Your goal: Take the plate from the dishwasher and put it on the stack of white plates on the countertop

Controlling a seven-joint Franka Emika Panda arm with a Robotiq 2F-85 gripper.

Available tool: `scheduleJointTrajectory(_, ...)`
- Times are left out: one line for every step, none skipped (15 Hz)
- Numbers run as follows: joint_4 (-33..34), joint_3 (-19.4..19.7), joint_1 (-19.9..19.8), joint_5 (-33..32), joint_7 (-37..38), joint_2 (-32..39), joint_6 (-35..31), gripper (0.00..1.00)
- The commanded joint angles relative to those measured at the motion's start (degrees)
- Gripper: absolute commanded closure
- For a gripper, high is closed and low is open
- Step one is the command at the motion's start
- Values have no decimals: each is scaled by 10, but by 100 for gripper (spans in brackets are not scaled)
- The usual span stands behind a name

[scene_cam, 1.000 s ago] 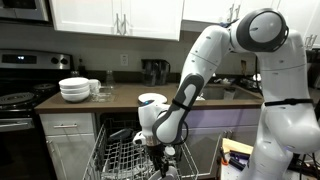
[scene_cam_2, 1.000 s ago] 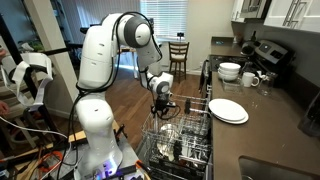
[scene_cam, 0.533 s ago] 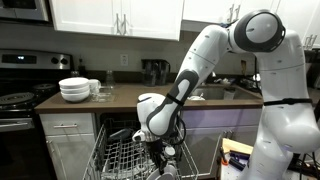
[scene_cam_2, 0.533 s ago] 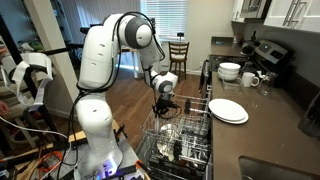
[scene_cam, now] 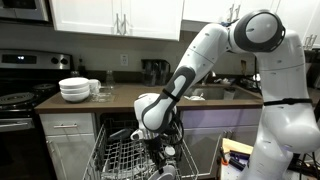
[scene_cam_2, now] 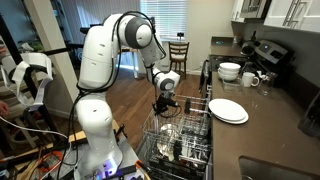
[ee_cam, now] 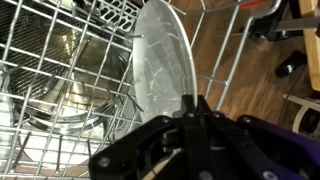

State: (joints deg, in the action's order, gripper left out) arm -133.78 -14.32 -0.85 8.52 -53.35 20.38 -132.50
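Observation:
The plate (ee_cam: 160, 60) stands on edge in the dishwasher's wire rack (ee_cam: 40, 110), white and shallow, and fills the middle of the wrist view. My gripper (ee_cam: 195, 108) comes down on its upper rim, and the two black fingers meet on that rim, shut on the plate. In both exterior views the arm reaches down into the pulled-out rack (scene_cam: 125, 160), with the gripper (scene_cam_2: 163, 108) just above the wires. The low stack of white plates (scene_cam_2: 228, 110) lies on the dark countertop (scene_cam_2: 275, 125).
A pile of deep white bowls (scene_cam_2: 230, 71) and mugs (scene_cam_2: 251, 79) stand further along the counter by the stove (scene_cam: 15, 100). A shiny metal bowl (ee_cam: 60, 60) sits in the rack beside the plate. A wooden chair (scene_cam_2: 179, 55) stands across the floor.
The fingers have closed onto the plate's rim. The wrist has shifted slightly higher.

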Motion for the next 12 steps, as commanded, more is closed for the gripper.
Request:
scheduleJointTrajectory(9,-6,-10,31,-45,-3,23,98)
scheduleJointTrajectory(9,-5,-10,33,-48,-2,23,98)
scheduleJointTrajectory(10,-3,-9,33,-48,-1,23,97)
scheduleJointTrajectory(10,-2,-10,34,-51,2,23,69)
scheduleJointTrajectory(11,-2,-10,35,-54,4,23,68)
scheduleJointTrajectory(11,-2,-11,37,-59,6,25,63)
scheduleJointTrajectory(12,-1,-10,40,-61,6,27,57)
scheduleJointTrajectory(12,-1,-11,45,-67,8,29,50)
scheduleJointTrajectory(12,-1,-11,48,-71,9,30,53)
scheduleJointTrajectory(12,-1,-12,53,-77,11,31,62)
scheduleJointTrajectory(12,0,-13,56,-83,13,31,83)
scheduleJointTrajectory(12,0,-14,60,-86,16,30,84)
